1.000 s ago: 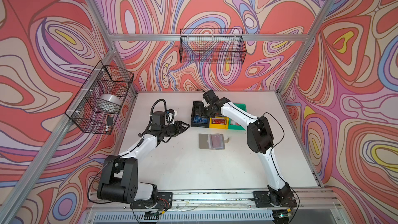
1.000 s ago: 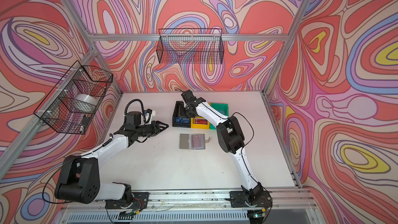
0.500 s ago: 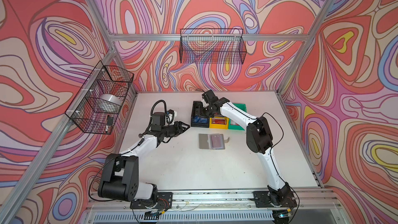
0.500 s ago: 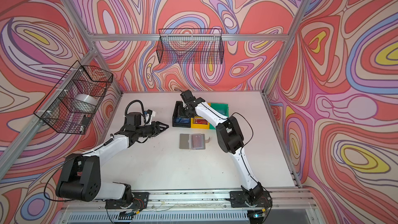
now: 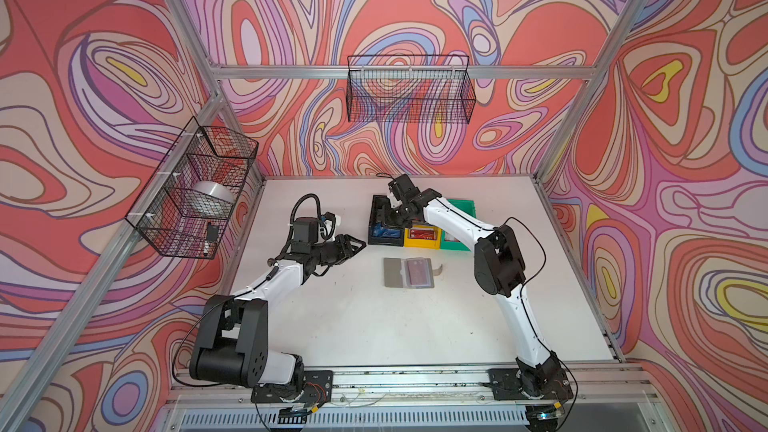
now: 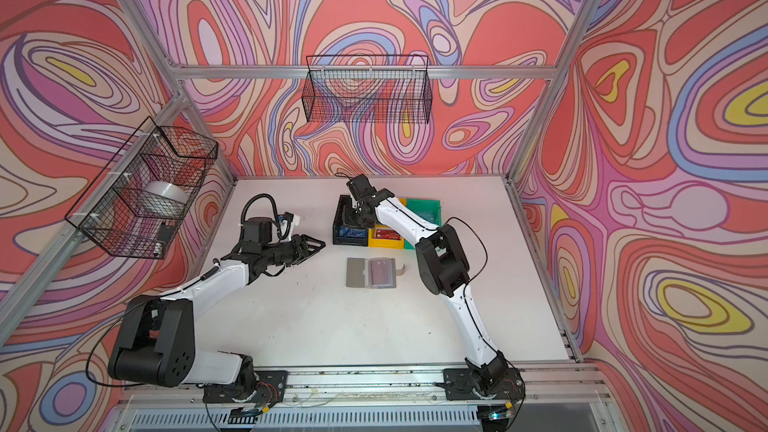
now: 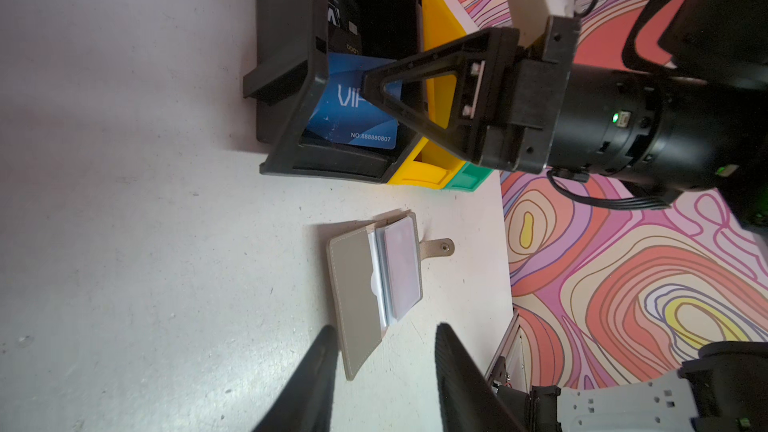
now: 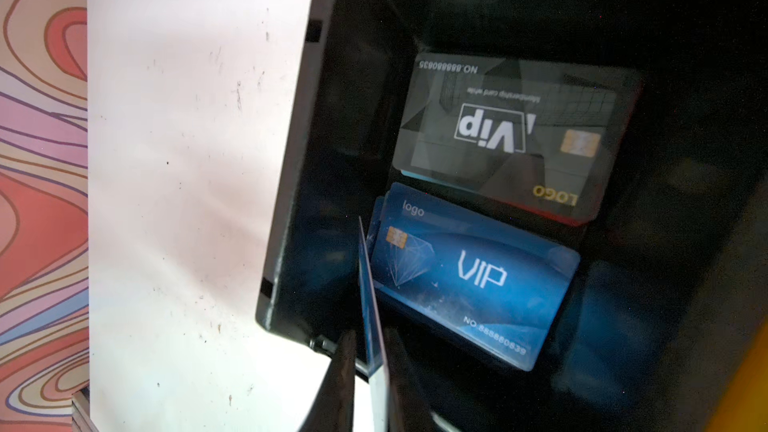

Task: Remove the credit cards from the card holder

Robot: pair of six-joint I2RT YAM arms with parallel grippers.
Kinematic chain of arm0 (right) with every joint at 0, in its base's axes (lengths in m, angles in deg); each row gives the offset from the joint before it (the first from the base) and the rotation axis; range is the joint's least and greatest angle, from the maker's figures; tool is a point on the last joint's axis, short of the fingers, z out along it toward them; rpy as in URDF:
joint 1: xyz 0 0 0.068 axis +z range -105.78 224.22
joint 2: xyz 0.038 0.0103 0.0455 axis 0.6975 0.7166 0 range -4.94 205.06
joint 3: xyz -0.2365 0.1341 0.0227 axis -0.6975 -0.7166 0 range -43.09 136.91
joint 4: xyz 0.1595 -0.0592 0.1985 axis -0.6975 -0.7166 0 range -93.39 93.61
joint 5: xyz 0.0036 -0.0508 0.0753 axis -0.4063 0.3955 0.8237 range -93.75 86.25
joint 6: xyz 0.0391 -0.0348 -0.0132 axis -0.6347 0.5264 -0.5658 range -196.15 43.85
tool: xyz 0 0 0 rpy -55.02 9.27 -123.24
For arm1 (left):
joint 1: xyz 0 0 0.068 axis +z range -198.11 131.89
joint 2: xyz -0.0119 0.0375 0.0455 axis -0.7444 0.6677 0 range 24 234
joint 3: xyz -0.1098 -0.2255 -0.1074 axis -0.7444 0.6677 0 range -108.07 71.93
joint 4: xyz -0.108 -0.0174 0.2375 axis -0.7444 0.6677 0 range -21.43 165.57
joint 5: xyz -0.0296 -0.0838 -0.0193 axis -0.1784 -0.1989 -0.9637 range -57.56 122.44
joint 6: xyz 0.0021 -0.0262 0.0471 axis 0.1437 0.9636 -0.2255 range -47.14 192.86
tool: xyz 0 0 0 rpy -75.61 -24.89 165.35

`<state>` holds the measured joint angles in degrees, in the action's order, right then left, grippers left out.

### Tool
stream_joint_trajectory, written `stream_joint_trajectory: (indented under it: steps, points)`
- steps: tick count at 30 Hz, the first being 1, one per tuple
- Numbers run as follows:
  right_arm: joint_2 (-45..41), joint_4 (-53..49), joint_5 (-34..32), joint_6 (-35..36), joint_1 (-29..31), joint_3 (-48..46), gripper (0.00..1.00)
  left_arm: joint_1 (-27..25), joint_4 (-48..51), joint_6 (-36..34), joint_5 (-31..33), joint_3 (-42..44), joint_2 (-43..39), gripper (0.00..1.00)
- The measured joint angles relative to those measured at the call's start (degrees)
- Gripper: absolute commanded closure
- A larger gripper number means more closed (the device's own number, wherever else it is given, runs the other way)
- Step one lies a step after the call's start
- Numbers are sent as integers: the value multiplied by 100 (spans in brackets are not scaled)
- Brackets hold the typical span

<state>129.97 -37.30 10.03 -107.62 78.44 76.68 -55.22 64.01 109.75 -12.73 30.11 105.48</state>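
Observation:
The grey card holder (image 5: 395, 273) (image 6: 357, 273) (image 7: 357, 284) lies open on the table, with a reddish card (image 5: 419, 272) showing through its clear sleeve. My left gripper (image 5: 360, 243) (image 6: 321, 243) (image 7: 384, 336) hovers open and empty just left of it. My right gripper (image 5: 397, 218) (image 6: 356, 216) (image 8: 368, 338) reaches down into the black bin (image 5: 376, 218) (image 8: 307, 160). A blue card (image 8: 370, 305) stands edge-on between its slightly parted jaws, with a thin gap beside it. A blue VIP card (image 8: 469, 280) (image 7: 349, 118) and a black VIP card (image 8: 511, 135) lie in that bin.
A yellow bin (image 5: 422, 243) holding a red card (image 5: 423, 234) and a green bin (image 5: 461, 205) stand right of the black bin. Wire baskets hang on the left wall (image 5: 195, 189) and the back wall (image 5: 409, 89).
The right gripper's jaws have parted a little around the blue card inside the black bin. The left arm has barely moved.

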Motion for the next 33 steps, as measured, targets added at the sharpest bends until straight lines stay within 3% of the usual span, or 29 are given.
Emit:
stream_joint_trajectory:
  steps: [21,26,29,33]
  points:
    - [-293,-363,-702,378,0,-214,60,0,0,26,-7,0,7,58]
    - [-549,-422,-901,466,0,-310,59,0,2,28,-7,0,7,58]
    - [-833,-400,-1045,527,7,-590,60,0,0,28,-4,0,11,58]
    - [-1714,-61,-1060,667,44,-1759,65,0,-11,46,-26,44,17,58]
